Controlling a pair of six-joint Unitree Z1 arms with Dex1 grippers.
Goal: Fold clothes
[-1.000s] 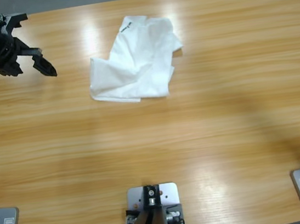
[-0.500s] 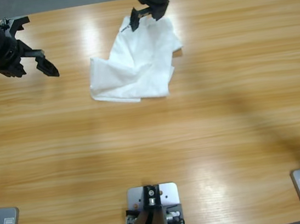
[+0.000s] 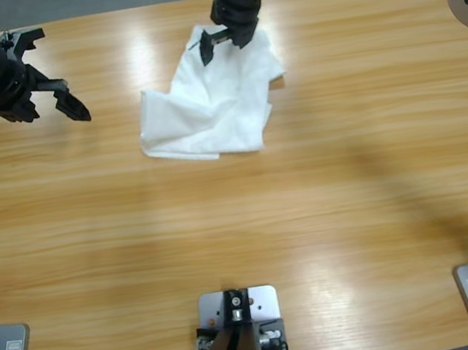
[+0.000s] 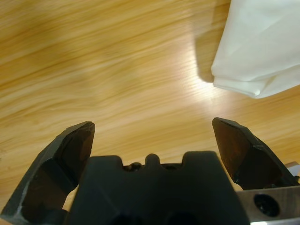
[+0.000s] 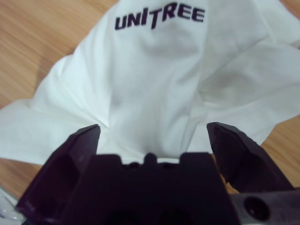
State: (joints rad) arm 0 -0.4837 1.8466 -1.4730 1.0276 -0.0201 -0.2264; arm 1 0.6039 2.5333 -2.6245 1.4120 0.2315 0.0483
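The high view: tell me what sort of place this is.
Probably a robotics lab or test bench. A long wooden table holds only a crumpled white T-shirt printed UNITREE, with the right gripper working over it.

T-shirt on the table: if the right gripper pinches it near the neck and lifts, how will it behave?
Likely floppy: the T-shirt lies crumpled with soft folds, so it should drape and hang from the right gripper, whose jaws are open above it. Probably light, since the fabric looks thin. A push would likely bunch it on the smooth table rather than slide it whole.
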